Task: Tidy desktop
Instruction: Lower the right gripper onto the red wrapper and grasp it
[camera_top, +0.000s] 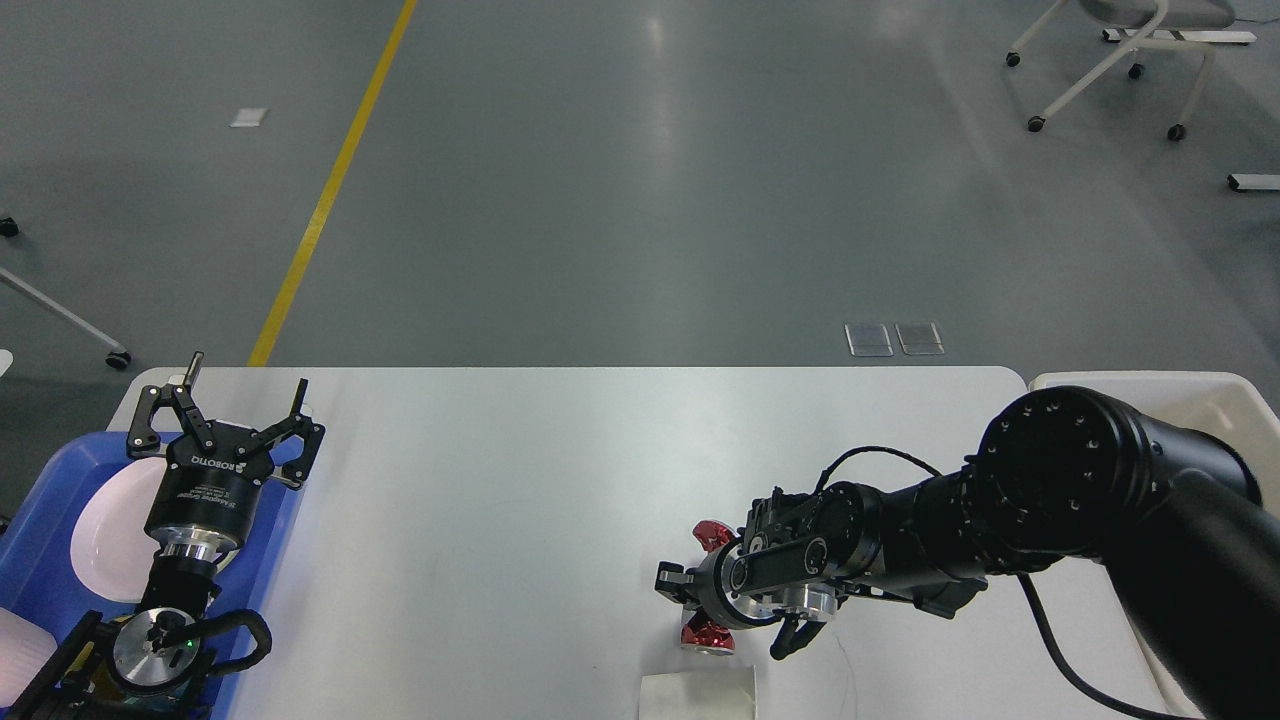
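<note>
Tray, blue plastic, sits at the desktop's left edge with a white plate in it; left gripper hovers over it, fingers spread, holding nothing. Desktop is the wide white top, mostly bare in the middle. Near its front edge: red shiny crushed drink can, two lobes visible either side of the right gripper, which looks clamped on its middle. Judgement: very light, crinkly, slippery, deforms easily, so pinch the narrow waist, modest force. White paper square lies just below it. Cream bin at right edge.
</note>
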